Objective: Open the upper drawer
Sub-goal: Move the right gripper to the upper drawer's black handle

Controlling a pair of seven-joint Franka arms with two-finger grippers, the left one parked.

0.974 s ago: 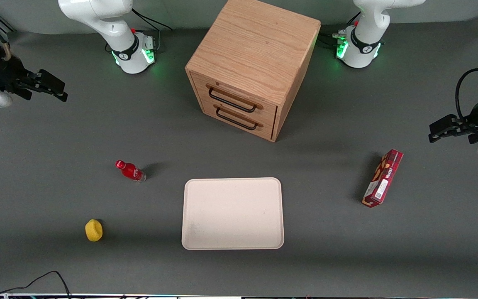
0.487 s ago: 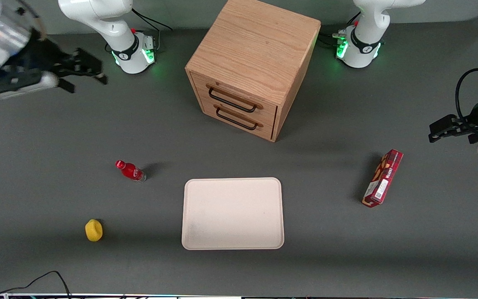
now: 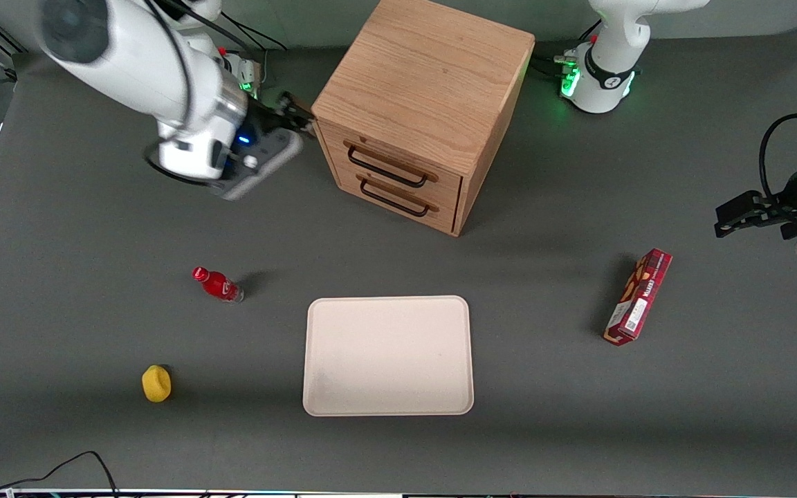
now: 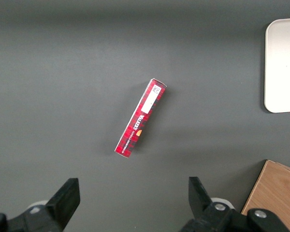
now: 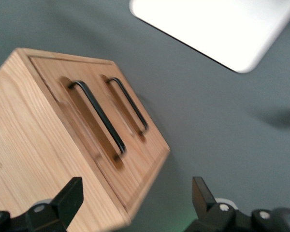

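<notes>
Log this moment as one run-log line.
phase: approach | gripper: open, beside cabinet top corner | upper drawer: shut, handle untouched | lower drawer: shut

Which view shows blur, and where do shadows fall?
Front view: the gripper beside the cabinet is smeared; bottle and red box cast soft shadows. Right wrist view: upper drawer slightly blurred, fingers spread open.

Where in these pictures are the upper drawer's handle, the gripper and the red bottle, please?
upper drawer handle [image 3: 387,167]: front view, middle of the black wire bar.
gripper [image 3: 298,114]: front view, between its fingertips, beside the cabinet's top corner.
red bottle [image 3: 219,284]: front view, its body.
</notes>
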